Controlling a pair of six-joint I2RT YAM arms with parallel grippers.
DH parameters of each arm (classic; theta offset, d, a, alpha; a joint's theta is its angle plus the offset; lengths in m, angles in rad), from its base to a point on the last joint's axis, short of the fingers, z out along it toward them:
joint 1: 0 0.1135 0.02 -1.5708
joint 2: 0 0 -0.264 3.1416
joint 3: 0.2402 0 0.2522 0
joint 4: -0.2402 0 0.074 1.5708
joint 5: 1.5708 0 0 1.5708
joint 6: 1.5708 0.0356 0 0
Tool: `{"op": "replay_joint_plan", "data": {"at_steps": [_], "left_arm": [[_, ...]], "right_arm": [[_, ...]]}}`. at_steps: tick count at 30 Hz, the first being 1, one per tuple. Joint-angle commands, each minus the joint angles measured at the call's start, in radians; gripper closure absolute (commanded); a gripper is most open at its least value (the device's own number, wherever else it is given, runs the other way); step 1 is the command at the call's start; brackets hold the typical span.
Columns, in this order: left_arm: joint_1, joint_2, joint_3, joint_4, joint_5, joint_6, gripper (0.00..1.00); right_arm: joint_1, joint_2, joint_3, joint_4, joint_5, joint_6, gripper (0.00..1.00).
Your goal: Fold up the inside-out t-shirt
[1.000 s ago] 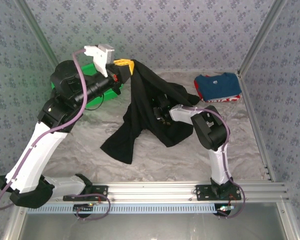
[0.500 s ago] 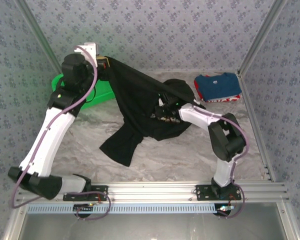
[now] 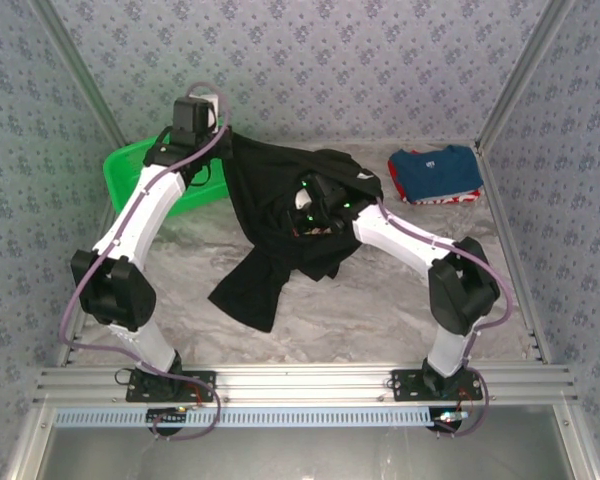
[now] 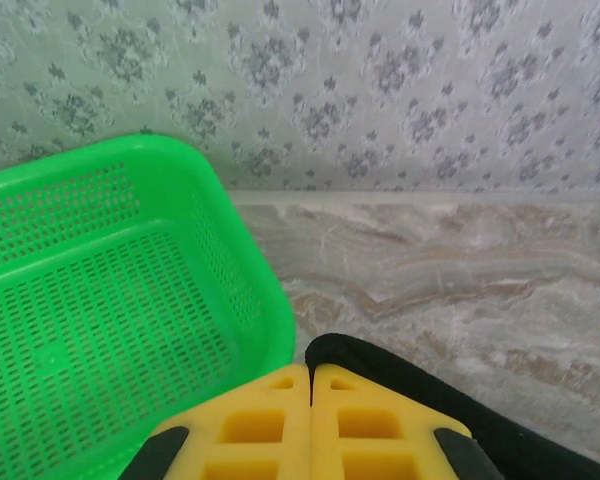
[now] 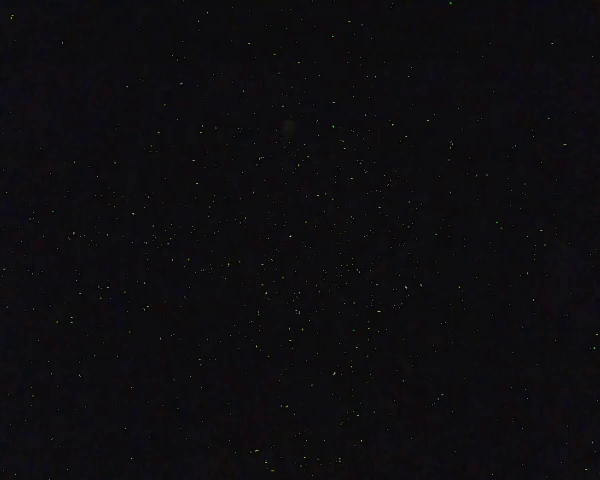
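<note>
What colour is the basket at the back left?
Bright green; the basket has perforated walls. Best seen in the left wrist view.

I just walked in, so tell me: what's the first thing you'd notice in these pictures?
A big black t-shirt hangs in the middle, strung up between two grippers. The left gripper pinches one edge, and the right gripper is buried in its folds. After that, the bright green basket at the far left and the folded blue shirt at the far right stand out.
</note>
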Motion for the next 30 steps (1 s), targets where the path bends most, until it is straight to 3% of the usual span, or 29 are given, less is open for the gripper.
{"op": "replay_joint_plan", "data": {"at_steps": [1,12,15,18,21,30], "left_arm": [[0.032,-0.001,0.15,0.002,0.057,-0.054,1.0],[0.112,0.274,0.604,-0.272,-0.007,-0.051,1.0],[0.109,0.305,0.583,-0.291,0.02,-0.049,1.0],[0.099,0.288,0.455,-0.226,0.014,-0.053,1.0],[0.104,0.297,0.388,-0.207,-0.048,-0.043,1.0],[0.152,0.357,0.389,-0.257,-0.12,-0.027,1.0]], "right_arm": [[0.016,0.064,0.037,-0.075,0.082,-0.044,1.0],[0.08,0.082,0.047,-0.116,0.12,-0.183,1.0],[0.084,0.045,0.05,-0.099,0.077,-0.2,1.0],[0.079,0.005,0.069,-0.088,0.036,-0.225,1.0],[0.079,-0.043,0.065,-0.088,0.017,-0.252,1.0],[0.065,-0.193,-0.024,-0.18,0.104,-0.318,1.0]]}}
